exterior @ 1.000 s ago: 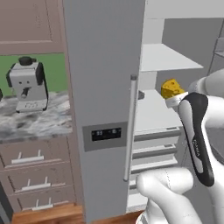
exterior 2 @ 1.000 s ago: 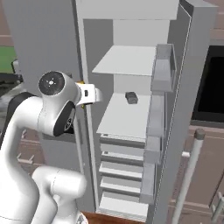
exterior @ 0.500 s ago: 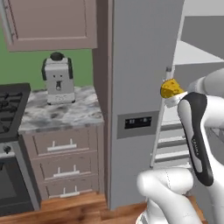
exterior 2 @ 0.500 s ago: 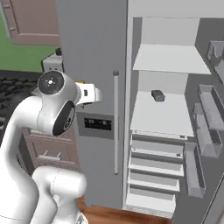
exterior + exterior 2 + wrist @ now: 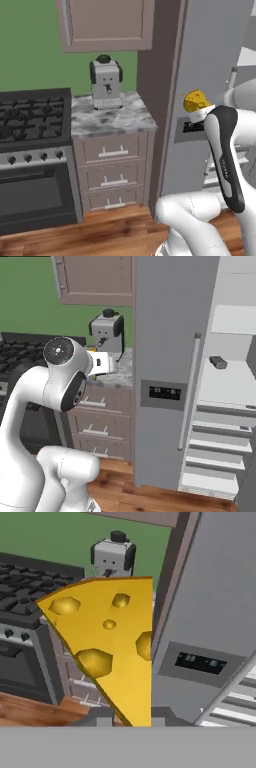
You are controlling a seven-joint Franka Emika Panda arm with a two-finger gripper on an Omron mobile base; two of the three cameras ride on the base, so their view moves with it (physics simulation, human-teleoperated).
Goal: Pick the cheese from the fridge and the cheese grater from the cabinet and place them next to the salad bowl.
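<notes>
we have the cheese (image 5: 112, 647) clamped in the jaws, wedge upright, tip low between the finger tips; in the left base view it sits at the hand just in front of the fridge (image 5: 210, 75) door face. cheese is out of the fridge, so the step in hand is carrying it to the salad bowl, which we can't place from here.

doing it well, our read:
- keep the wrist level and don't swing fast. the grip is on the narrow end of the wedge, most of its bulk sticks out past the tips, so it could pivot or slip.
- don't loosen until it's over the worktop (image 5: 110, 120).

edges and room:
- closed fridge door and its long bar handle (image 5: 189, 391) are near the hand on one side. swing away from it, not across.
- open fridge side shows white shelves with a small dark grey block (image 5: 218, 362) on one. nothing needed there.
- coffee machine (image 5: 106, 82) takes the back of the short marble worktop, wall cupboard (image 5: 107, 25) hangs above it, so headroom there is limited.
- stove (image 5: 32, 117) sits beside that worktop.
- wood floor (image 5: 100, 232) ahead of the drawers looks open for the base to drive.
</notes>
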